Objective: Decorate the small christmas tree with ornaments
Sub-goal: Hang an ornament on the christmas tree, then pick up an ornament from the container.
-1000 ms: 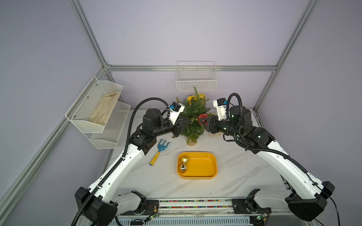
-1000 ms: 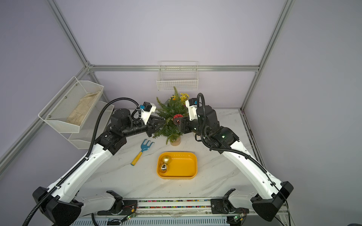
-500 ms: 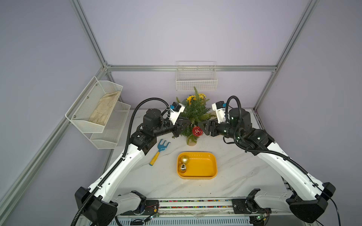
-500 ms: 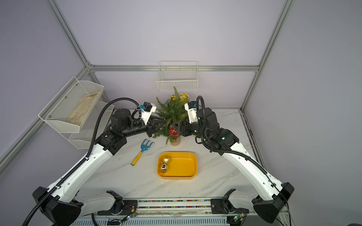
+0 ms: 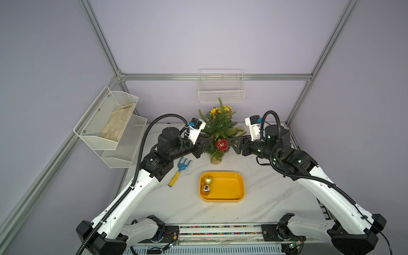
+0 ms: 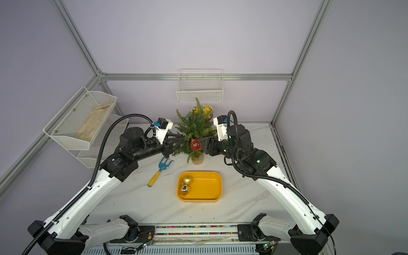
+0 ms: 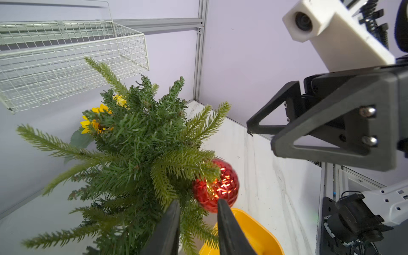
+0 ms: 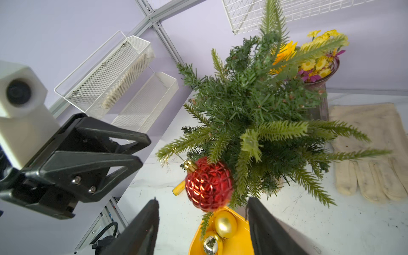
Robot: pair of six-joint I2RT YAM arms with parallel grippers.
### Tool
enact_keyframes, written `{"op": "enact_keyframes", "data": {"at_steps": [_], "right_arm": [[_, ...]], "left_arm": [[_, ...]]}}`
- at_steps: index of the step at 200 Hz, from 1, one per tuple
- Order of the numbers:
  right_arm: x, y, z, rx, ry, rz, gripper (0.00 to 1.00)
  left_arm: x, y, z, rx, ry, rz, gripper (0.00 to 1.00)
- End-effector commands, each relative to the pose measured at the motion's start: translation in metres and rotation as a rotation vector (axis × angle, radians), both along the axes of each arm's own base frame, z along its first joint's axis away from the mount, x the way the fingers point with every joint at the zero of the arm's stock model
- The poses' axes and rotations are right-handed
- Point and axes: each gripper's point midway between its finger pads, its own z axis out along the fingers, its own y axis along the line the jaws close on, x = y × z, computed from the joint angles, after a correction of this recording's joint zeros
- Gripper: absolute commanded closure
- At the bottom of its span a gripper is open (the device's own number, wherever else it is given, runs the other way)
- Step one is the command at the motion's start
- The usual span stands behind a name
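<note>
Red ornament (image 5: 222, 144) hung on tree (image 5: 218, 129); gold bauble (image 5: 207, 180), silver bauble (image 5: 206, 189) lie in tray (image 5: 235, 188), unhung. Left gripper (image 8: 144, 150), right gripper (image 7: 260, 139): jaws apart, empty.

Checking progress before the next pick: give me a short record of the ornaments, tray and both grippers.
red ornament: hanging from a low branch of the tree
gold ornament: in tray
silver ornament: in tray, beside gold ornament
left gripper: at tree's needles, jaws narrowly apart, grip unclear
right gripper: open, empty, near red ornament
</note>
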Motion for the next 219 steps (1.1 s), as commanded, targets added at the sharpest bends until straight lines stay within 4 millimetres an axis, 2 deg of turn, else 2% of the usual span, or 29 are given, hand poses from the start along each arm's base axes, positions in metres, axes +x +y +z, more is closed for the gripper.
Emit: {"op": "enact_keyframes", "data": {"at_steps": [1, 16, 39, 65, 82, 96, 126, 140, 158, 177, 198, 219], "right_arm": [[-0.006, -0.014, -0.011, -0.017, 0.047, -0.049, 0.37], [-0.008, -0.02, -0.026, -0.036, 0.088, -0.074, 0.39], [-0.015, -0.024, -0.054, -0.054, 0.148, -0.081, 0.42], [-0.029, -0.019, -0.084, 0.002, 0.236, -0.047, 0.45], [-0.038, -0.012, -0.108, 0.039, 0.301, -0.02, 0.46], [-0.045, -0.003, -0.13, 0.063, 0.357, 0.005, 0.47], [-0.057, 0.034, -0.166, 0.149, 0.426, 0.08, 0.48], [-0.061, 0.055, -0.189, 0.187, 0.491, 0.104, 0.48], [-0.065, 0.083, -0.207, 0.256, 0.543, 0.129, 0.48], [-0.063, 0.104, -0.229, 0.32, 0.6, 0.132, 0.47], [-0.056, 0.116, -0.257, 0.35, 0.661, 0.103, 0.46], [-0.05, 0.116, -0.28, 0.356, 0.697, 0.046, 0.41]], "left_arm": [[-0.006, 0.012, -0.021, 0.021, 0.039, 0.056, 0.69], [-0.01, 0.02, -0.03, 0.042, 0.049, 0.084, 0.68], [-0.007, 0.043, -0.049, 0.111, 0.051, 0.2, 0.59], [-0.004, 0.067, -0.066, 0.19, 0.05, 0.316, 0.52], [-0.005, 0.08, -0.078, 0.236, 0.048, 0.363, 0.51], [-0.006, 0.089, -0.086, 0.263, 0.042, 0.401, 0.51], [-0.008, 0.099, -0.096, 0.296, 0.026, 0.438, 0.49], [-0.009, 0.1, -0.096, 0.298, 0.017, 0.439, 0.49], [-0.011, 0.1, -0.095, 0.305, 0.011, 0.43, 0.49], [-0.015, 0.101, -0.093, 0.323, 0.005, 0.417, 0.49], [-0.018, 0.105, -0.092, 0.345, -0.01, 0.417, 0.49], [-0.021, 0.109, -0.094, 0.355, -0.02, 0.427, 0.49]]}}
